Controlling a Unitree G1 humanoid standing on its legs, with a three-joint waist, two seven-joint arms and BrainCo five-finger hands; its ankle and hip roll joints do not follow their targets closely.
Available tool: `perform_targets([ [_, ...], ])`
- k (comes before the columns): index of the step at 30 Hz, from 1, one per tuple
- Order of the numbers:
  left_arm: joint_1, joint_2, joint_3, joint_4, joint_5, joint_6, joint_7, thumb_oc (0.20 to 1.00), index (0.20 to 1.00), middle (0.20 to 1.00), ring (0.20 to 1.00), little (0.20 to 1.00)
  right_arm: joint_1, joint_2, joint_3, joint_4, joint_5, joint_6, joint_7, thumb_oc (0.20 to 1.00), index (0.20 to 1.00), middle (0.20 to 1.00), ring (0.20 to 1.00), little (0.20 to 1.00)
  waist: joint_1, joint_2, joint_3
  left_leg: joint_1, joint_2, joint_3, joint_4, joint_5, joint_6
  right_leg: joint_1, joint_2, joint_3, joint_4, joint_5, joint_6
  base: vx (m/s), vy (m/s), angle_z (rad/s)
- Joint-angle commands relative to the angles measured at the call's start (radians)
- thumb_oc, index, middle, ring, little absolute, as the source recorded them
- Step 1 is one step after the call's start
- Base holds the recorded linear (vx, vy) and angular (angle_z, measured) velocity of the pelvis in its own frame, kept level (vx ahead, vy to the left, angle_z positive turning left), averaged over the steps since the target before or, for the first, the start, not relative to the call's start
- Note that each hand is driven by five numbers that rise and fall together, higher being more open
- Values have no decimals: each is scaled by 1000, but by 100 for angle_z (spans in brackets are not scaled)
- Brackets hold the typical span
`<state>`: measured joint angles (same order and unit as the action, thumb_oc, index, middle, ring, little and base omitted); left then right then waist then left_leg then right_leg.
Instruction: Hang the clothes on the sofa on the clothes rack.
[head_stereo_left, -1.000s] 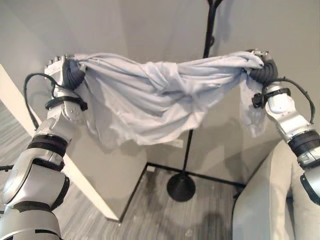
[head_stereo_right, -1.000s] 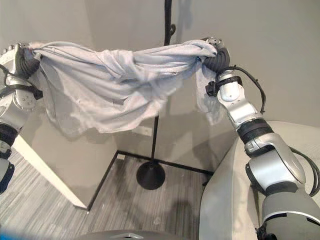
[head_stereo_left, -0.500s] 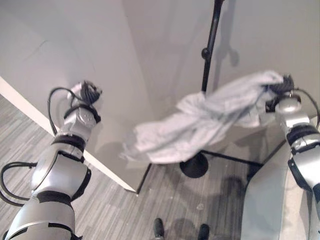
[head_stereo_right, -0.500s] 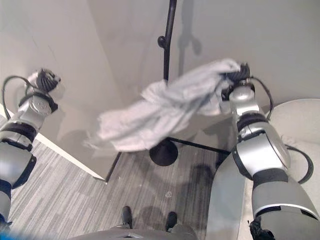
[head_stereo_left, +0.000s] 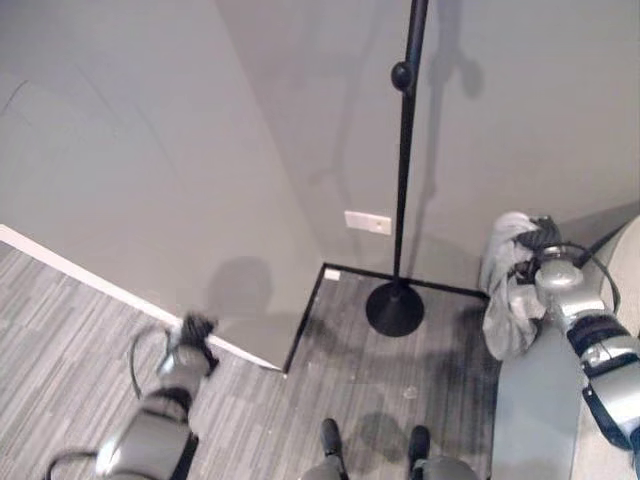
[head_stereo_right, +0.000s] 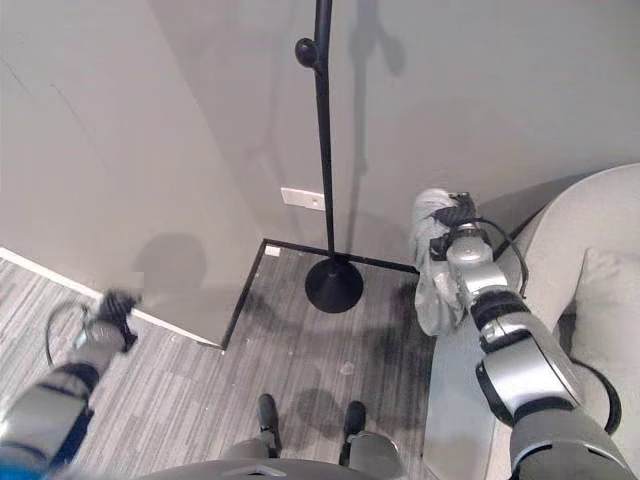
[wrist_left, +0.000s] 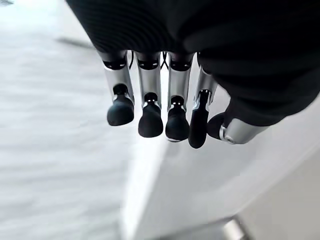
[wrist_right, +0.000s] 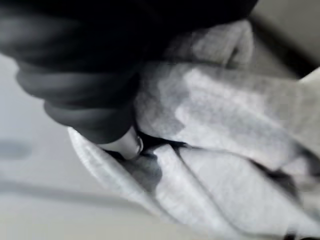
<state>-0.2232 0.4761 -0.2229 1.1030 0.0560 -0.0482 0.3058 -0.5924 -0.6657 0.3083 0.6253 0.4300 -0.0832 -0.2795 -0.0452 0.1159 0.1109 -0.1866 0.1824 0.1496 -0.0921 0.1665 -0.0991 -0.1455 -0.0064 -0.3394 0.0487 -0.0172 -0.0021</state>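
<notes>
garment (head_stereo_left: 508, 300) bunched in right hand (head_stereo_left: 541, 236)

One grey garment (head_stereo_right: 432, 270), one clothes rack (head_stereo_right: 323, 150), one sofa (head_stereo_right: 585, 300), two hands.

- The clothes rack (head_stereo_left: 405, 180) stands ahead of me, its pole rising from a base (head_stereo_left: 394, 307) on the floor (head_stereo_left: 90, 320) in the corner where the two walls meet.
- A wall outlet (head_stereo_left: 367, 222) sits on the wall just left of the pole, low down.
- The sofa (head_stereo_right: 585, 300) lies to my right, its near end beside the rack's base.
- My right hand (head_stereo_left: 541, 236) is right of the pole, above the sofa's edge, with the garment (head_stereo_left: 505, 290) hanging down from it between pole and sofa, apart from the rack.
- My left hand (head_stereo_left: 190, 331) is low on my left, before the wall's foot, well apart from the rack.
</notes>
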Motion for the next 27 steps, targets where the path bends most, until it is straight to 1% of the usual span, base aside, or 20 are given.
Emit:
perform_targets([
  [1, 43, -9, -33, -21, 63, -69, 10, 1000, 1000, 1000, 1000, 1000, 35, -43, -149, -97, -58, -190, -40, 200, 200, 200, 200, 200, 29, -64, -4, 104, 47, 19, 5, -82, -36, -40, -119, -2, 128, -118, 57, -87, 5, 23],
  [2, 44, -9, -34, -21, 63, -69, 10, 1000, 1000, 1000, 1000, 1000, 38, -43, -151, -100, -58, -189, -40, 200, 200, 200, 200, 200, 30, -64, -5, 103, 48, 19, 5, -81, -36, -39, -119, -2, 126, -116, 57, -19, -13, 26],
  [3, 79, -27, -45, -48, 74, -75, 0, 1000, 1000, 1000, 1000, 1000, 69, -45, -186, -140, -61, -201, -49, 200, 200, 200, 200, 200, 29, -66, -5, 106, 48, 18, 5, -83, -34, -33, -118, -5, 120, -115, 58, -16, -12, 25],
  [6, 174, -22, -119, -193, 141, -116, -44, 1000, 1000, 1000, 1000, 1000, 137, -47, -281, -210, -71, -231, -77, 200, 200, 200, 200, 200, 37, -71, -7, 115, 51, 16, 5, -91, -30, -8, -112, -11, 89, -108, 61, -40, -14, 20],
  [7, 198, -14, -159, -257, 164, -138, -64, 1000, 1000, 1000, 1000, 1000, 142, -50, -309, -237, -75, -244, -94, 200, 200, 200, 200, 200, 36, -73, -5, 117, 51, 14, 5, -94, -29, -1, -110, -11, 79, -104, 62, -57, -17, 13],
  [10, 254, 34, -210, -419, 207, -185, -99, 1000, 1000, 1000, 1000, 1000, 169, -47, -367, -289, -88, -267, -127, 200, 200, 200, 200, 200, 46, -83, -9, 128, 55, 15, 9, -104, -27, 24, -104, -13, 46, -96, 63, -48, -15, 6],
  [11, 257, 37, -210, -423, 207, -184, -100, 1000, 1000, 1000, 1000, 1000, 172, -45, -369, -291, -88, -266, -127, 200, 200, 200, 200, 200, 48, -84, -8, 130, 56, 16, 9, -105, -27, 26, -103, -13, 44, -95, 63, -42, -12, -1],
  [12, 260, 58, -223, -493, 230, -207, -82, 1000, 1000, 1000, 1000, 1000, 194, -40, -400, -348, -86, -285, -147, 200, 200, 200, 200, 200, 49, -95, -13, 140, 58, 18, 12, -111, -27, 43, -99, -10, 29, -91, 63, -38, -19, -2],
  [13, 258, 69, -227, -528, 250, -222, -66, 1000, 1000, 1000, 1000, 1000, 206, -40, -416, -383, -92, -293, -159, 200, 200, 200, 200, 200, 49, -101, -17, 146, 60, 19, 13, -115, -28, 55, -96, -9, 17, -89, 64, -38, -19, 0],
  [14, 258, 70, -227, -528, 250, -221, -66, 1000, 1000, 1000, 1000, 1000, 207, -40, -417, -384, -92, -293, -159, 200, 200, 200, 200, 200, 50, -101, -17, 146, 60, 19, 12, -115, -28, 56, -96, -9, 17, -89, 64, -22, -32, 1],
  [15, 241, 84, -251, -606, 289, -257, -25, 1000, 1000, 1000, 1000, 1000, 233, -38, -439, -486, -105, -323, -174, 200, 200, 200, 200, 200, 46, -118, -34, 160, 62, 20, 11, -121, -29, 81, -88, -9, -9, -84, 64, 0, 0, 0],
  [16, 241, 85, -252, -606, 289, -257, -25, 1000, 1000, 1000, 1000, 1000, 237, -37, -441, -488, -106, -322, -174, 200, 200, 200, 200, 200, 47, -119, -33, 161, 62, 20, 11, -121, -30, 83, -87, -9, -11, -83, 64, -10, -30, 5],
  [20, 219, 86, -302, -710, 287, -299, -26, 1000, 1000, 1000, 1000, 1000, 237, -43, -421, -626, -127, -349, -171, 200, 200, 200, 200, 200, 33, -135, -56, 181, 68, 30, 9, -129, -33, 107, -78, -4, -35, -73, 66, 0, 0, 0],
  [21, 201, 86, -337, -747, 284, -312, -31, 1000, 1000, 1000, 1000, 1000, 214, -42, -390, -682, -129, -356, -167, 200, 200, 200, 200, 200, 24, -146, -69, 195, 71, 41, 7, -134, -34, 116, -72, 7, -46, -66, 67, 9, 5, -7],
  [25, 167, 78, -395, -779, 308, -319, -23, 1000, 1000, 1000, 1000, 1000, 158, -36, -311, -764, -90, -365, -139, 200, 200, 200, 200, 200, 3, -165, -94, 222, 80, 72, 5, -145, -36, 127, -61, 37, -67, -53, 72, 10, 4, -21],
  [27, 146, 56, -415, -781, 320, -317, -5, 1000, 1000, 1000, 1000, 1000, 128, -42, -267, -812, -55, -372, -118, 200, 200, 200, 200, 200, -11, -177, -109, 233, 86, 89, 5, -149, -38, 129, -55, 55, -72, -48, 72, -6, -2, -40],
])
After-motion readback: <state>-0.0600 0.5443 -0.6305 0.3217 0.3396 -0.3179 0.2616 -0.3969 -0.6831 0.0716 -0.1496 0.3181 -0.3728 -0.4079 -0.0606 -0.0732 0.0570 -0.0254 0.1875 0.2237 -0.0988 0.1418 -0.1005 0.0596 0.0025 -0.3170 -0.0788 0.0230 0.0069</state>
